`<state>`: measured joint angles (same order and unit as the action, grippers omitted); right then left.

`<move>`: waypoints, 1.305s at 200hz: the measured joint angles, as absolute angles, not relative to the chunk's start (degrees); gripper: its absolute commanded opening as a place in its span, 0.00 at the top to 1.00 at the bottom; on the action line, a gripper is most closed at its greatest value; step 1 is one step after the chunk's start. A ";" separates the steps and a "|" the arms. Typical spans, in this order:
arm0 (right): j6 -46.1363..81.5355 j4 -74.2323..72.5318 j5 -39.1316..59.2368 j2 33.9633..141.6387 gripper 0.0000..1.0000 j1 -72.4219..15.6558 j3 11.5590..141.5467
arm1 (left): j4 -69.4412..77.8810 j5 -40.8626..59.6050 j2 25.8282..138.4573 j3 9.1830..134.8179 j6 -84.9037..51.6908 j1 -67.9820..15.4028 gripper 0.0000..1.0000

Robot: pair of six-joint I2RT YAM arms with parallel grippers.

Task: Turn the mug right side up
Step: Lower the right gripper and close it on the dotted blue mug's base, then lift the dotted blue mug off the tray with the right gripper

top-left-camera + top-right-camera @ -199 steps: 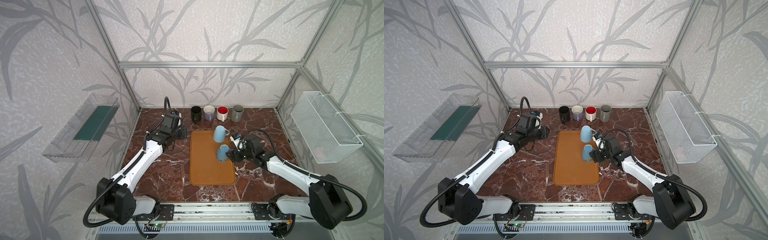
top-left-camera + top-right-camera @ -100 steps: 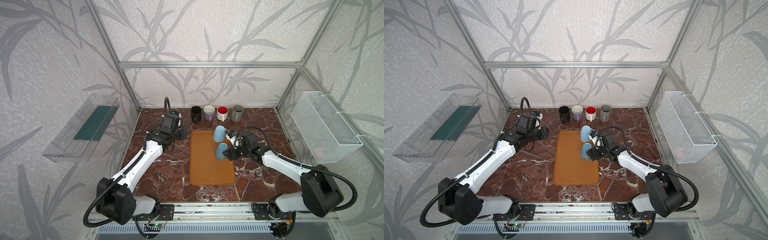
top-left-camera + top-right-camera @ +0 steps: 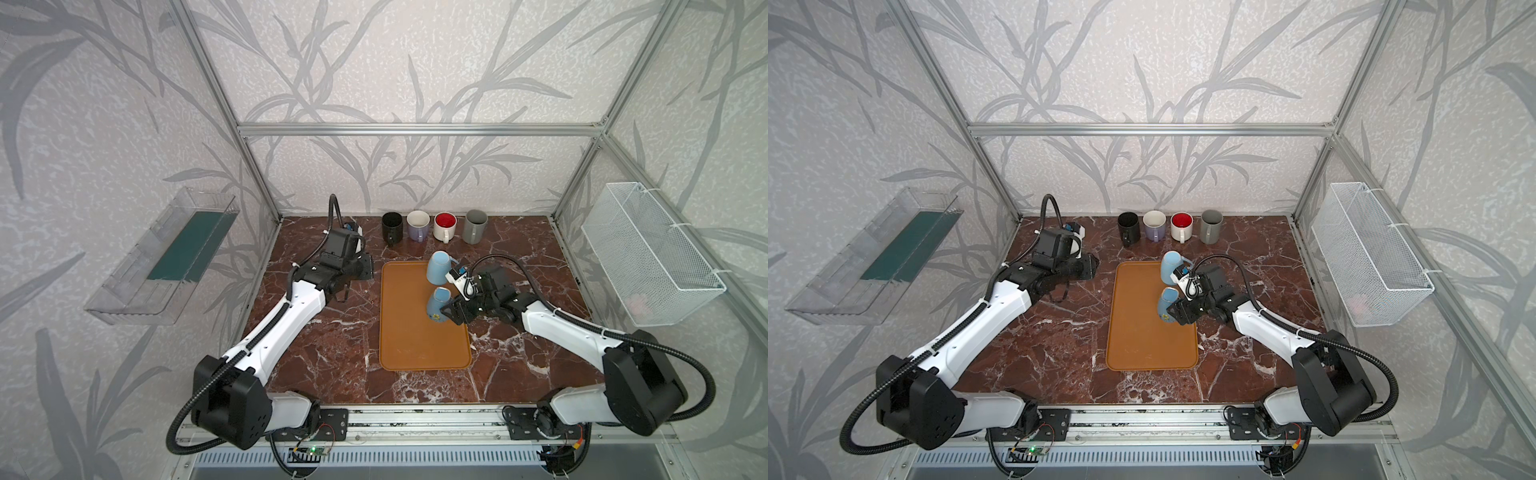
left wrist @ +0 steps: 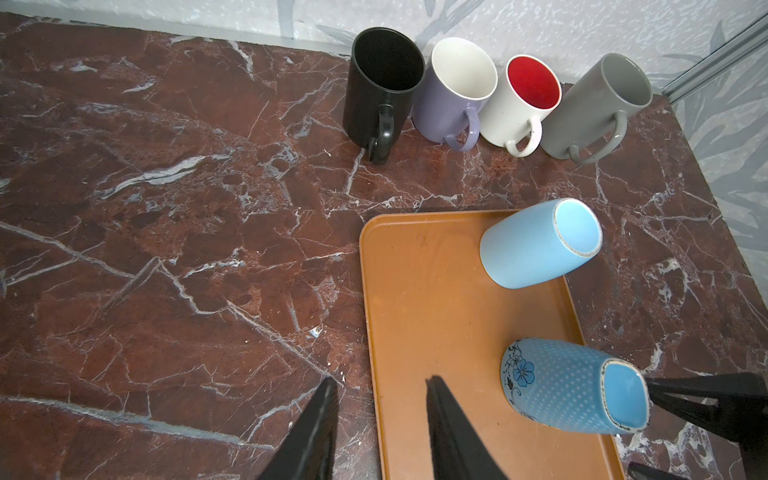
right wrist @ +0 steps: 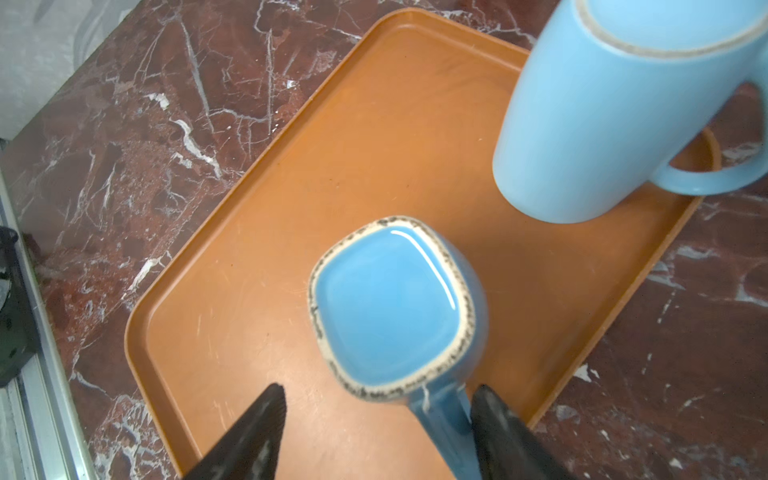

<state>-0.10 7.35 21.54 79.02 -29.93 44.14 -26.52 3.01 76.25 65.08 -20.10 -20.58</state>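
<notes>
Black fingers of my right pincer [image 5: 379, 392] stand open astride the handle [image 5: 440, 424] of the dotted blue mug [image 4: 557, 382], one finger just beside it; that mug sits base-up on the orange tray [image 5: 257, 249], near a plain blue mug [image 5: 602, 116], also inverted. My left pincer [image 4: 381, 379] hangs open and empty over the marble counter [image 4: 166, 208]; four upright mugs [image 4: 457, 83] line the back wall.

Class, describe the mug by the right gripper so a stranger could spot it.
Find the orange tray on the marble table. Two blue mugs stand upside down on it. Ours is the dotted mug, squarish-based with a painted flower, not the plain mug.
</notes>
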 measured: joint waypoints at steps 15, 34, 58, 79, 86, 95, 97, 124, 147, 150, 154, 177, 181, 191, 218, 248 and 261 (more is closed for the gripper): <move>0.32 8.14 21.26 78.19 0.33 -30.46 44.12 | -26.52 3.01 76.23 65.01 -20.12 -20.58 0.61; 0.93 9.17 19.66 77.23 0.34 -30.79 44.07 | -26.52 2.98 76.14 64.73 -20.12 -20.58 0.61; 1.87 10.33 16.29 76.77 0.37 -30.81 44.07 | -26.57 3.01 76.14 64.45 -20.14 -20.58 0.61; 2.02 11.84 13.34 76.77 0.40 -30.81 44.07 | -26.59 3.03 76.07 64.34 -20.14 -20.58 0.61; 2.00 12.21 12.64 76.82 0.41 -30.81 44.07 | -26.59 3.01 75.99 64.34 -20.14 -20.58 0.61; 2.04 12.47 12.01 76.95 0.43 -30.81 44.07 | -26.59 3.01 75.81 64.34 -20.14 -20.58 0.61; 2.07 12.53 11.88 76.99 0.43 -30.81 44.07 | -26.59 3.01 75.81 64.34 -20.14 -20.58 0.61; 1.89 13.19 10.90 78.19 0.49 -31.18 44.07 | -26.59 3.01 75.35 64.34 -20.14 -20.58 0.61; 1.65 13.98 10.28 79.50 0.53 -31.64 44.34 | -26.59 3.01 75.31 64.34 -20.14 -20.58 0.61; 1.65 14.11 10.22 79.64 0.53 -31.68 44.42 | -26.59 3.01 75.31 64.34 -20.14 -20.58 0.61; 1.61 14.31 10.07 79.94 0.54 -31.79 44.56 | -26.59 3.01 75.31 64.34 -20.14 -20.58 0.61; 1.39 14.94 9.04 81.30 0.56 -32.64 45.45 | -26.59 3.01 75.31 64.34 -20.14 -20.58 0.61; 1.30 15.05 8.91 81.49 0.56 -32.82 45.60 | -26.59 3.01 75.31 64.34 -20.14 -20.58 0.61; 1.17 15.29 8.36 82.00 0.57 -33.19 46.04 | -26.59 3.01 75.31 64.34 -20.14 -20.58 0.61; 0.78 15.49 7.09 82.89 0.60 -33.71 46.83 | -26.59 2.98 75.31 64.34 -20.14 -20.58 0.61; 0.51 15.77 5.50 83.59 0.62 -33.91 47.33 | -26.61 2.87 75.31 64.34 -20.14 -20.58 0.61; 0.40 16.14 4.89 84.05 0.62 -33.93 47.77 | -26.61 2.85 75.31 64.34 -20.14 -20.58 0.61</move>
<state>0.40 16.14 4.89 84.05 -33.93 47.77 -26.61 2.85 75.31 64.34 -20.14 -20.58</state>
